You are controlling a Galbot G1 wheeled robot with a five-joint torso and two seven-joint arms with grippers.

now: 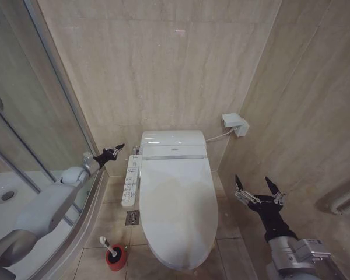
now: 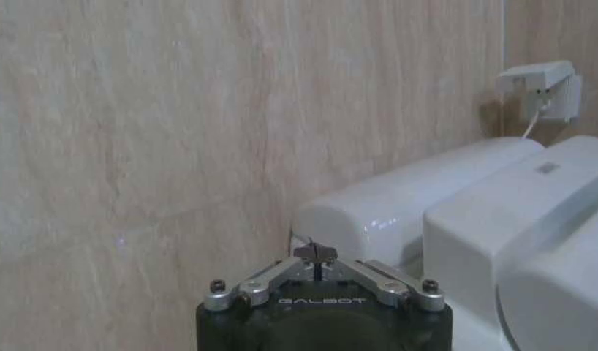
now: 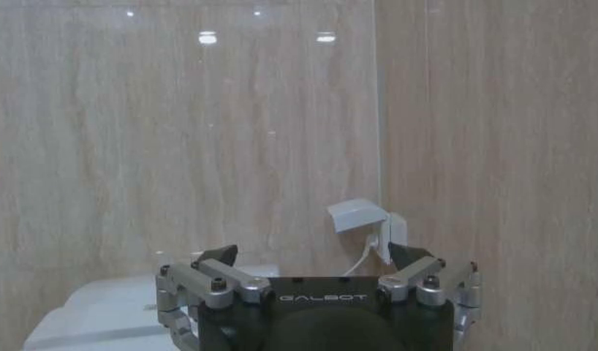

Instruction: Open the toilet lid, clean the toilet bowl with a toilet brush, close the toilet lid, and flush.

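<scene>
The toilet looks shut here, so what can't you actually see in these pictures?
- Toilet bowl's inside: head view, covered by the closed toilet lid.
- Toilet brush head: head view, sunk in the red holder.
- Lid's near end: left wrist view, cut off by the picture's edge.

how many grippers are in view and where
2. The left gripper, shut, sits beside the tank left of the toilet lid; the right gripper, open, hangs right of it.

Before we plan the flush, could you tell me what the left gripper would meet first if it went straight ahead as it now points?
Probably the toilet tank: the shut left gripper points at its near end, though the wall beside it is close.
</scene>
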